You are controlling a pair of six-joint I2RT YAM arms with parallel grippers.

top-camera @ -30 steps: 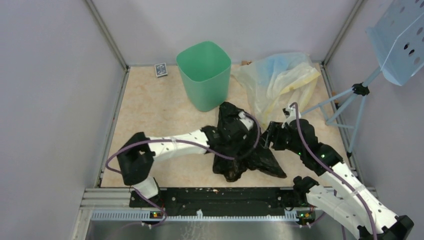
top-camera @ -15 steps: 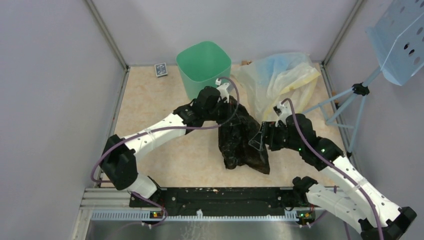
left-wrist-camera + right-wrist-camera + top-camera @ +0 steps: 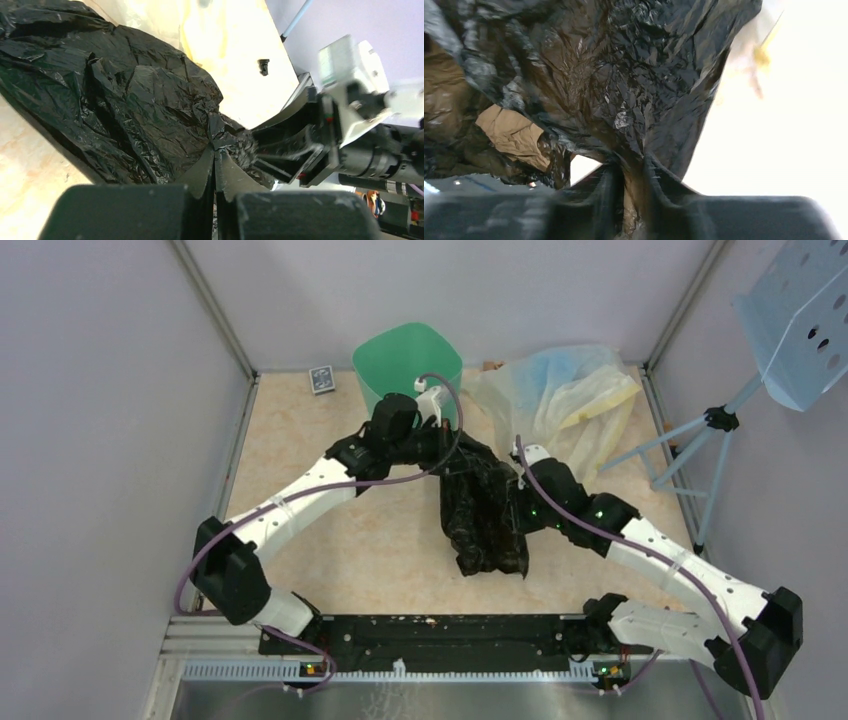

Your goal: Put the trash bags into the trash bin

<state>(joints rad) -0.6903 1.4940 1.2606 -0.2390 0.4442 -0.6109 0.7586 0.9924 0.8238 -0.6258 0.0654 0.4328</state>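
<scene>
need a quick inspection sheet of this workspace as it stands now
surface: beige tabletop, mottled.
job's things: black trash bag held up in front of the upright mint-green bin, not yet inside.
clutter: pale plastic heap right of the bin; small patterned box left of it.
grippers: left gripper shut on the bag; right gripper pinching a fold of it.
cables: purple cables along both arms, no snag seen.
surroundings: grey walls; blue perforated panel on a tripod, far right.
</scene>
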